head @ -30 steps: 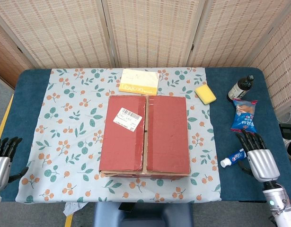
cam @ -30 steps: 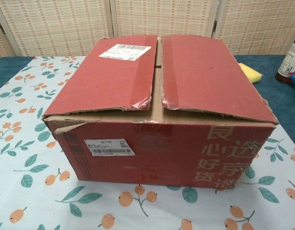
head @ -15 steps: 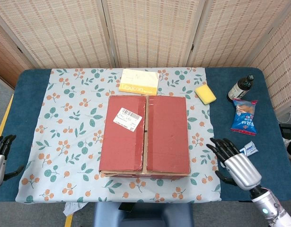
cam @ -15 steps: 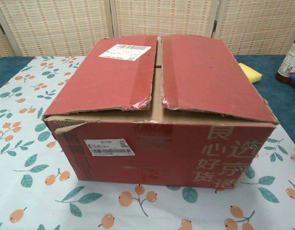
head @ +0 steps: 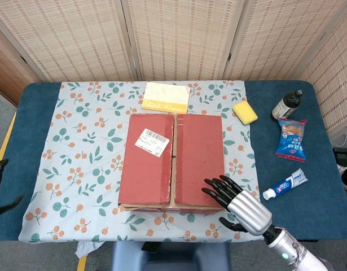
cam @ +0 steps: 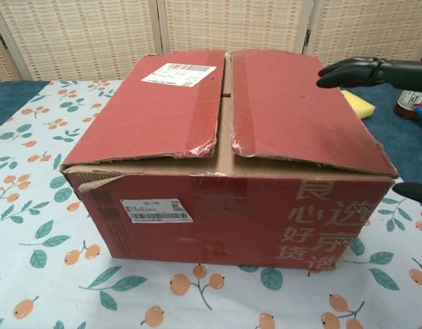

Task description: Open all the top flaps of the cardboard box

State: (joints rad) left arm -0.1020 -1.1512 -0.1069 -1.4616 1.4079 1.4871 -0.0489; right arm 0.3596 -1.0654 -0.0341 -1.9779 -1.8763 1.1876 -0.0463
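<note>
Where sponge [head: 245,112] sits (beside box [head: 172,161]).

Woven folding screen [head: 179,36] behind blue-covered table [head: 35,121]

Cardboard box [head: 172,161]: red outer faces, brown raw edges, sits upright at centre of the floral cloth. Both long top flaps lie shut and roughly flat, meeting along a narrow centre seam; brown inner flap shows in the gap. Left flap [cam: 159,103] carries a white barcode label near its far end. Right flap [cam: 293,110] plain. Near corners of both flaps torn, ragged. Front face has a second label and printed characters.
</note>
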